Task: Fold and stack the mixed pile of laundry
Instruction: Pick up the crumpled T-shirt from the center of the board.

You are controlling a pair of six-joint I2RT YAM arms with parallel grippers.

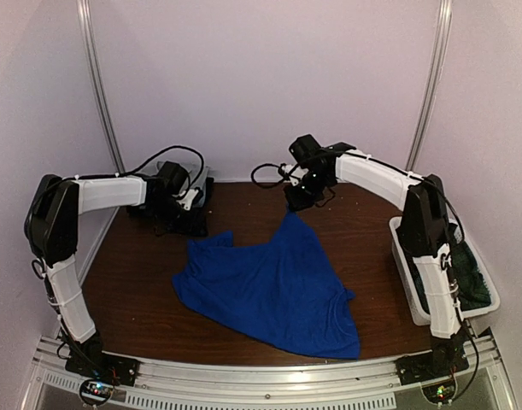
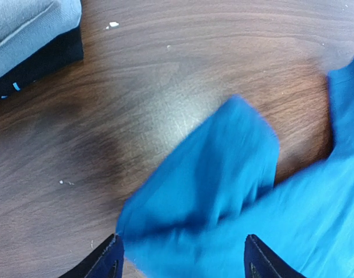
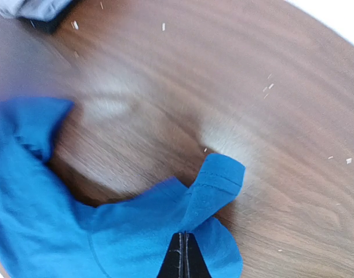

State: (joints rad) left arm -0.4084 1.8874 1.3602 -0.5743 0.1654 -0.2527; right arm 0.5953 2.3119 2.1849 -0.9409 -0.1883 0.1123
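A soft, matt royal-blue cloth garment (image 1: 269,290) is being seen rumpled over a dark wood-grain table (image 1: 132,290), whose smooth top is being lit to a dull sheen. Folded grey fabric (image 2: 26,23) is being shown matt, and the white bin (image 1: 478,313) as smooth plastic.

Dark wooden counter (image 1: 132,290): royal-blue garment (image 1: 269,290) spread at centre; grey-over-dark stack (image 2: 32,29) at far left corner; white bin (image 1: 398,249) at right edge.

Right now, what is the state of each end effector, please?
Left end effector: open, holding nothing.
Right end effector: closed on an edge of the blue garment.
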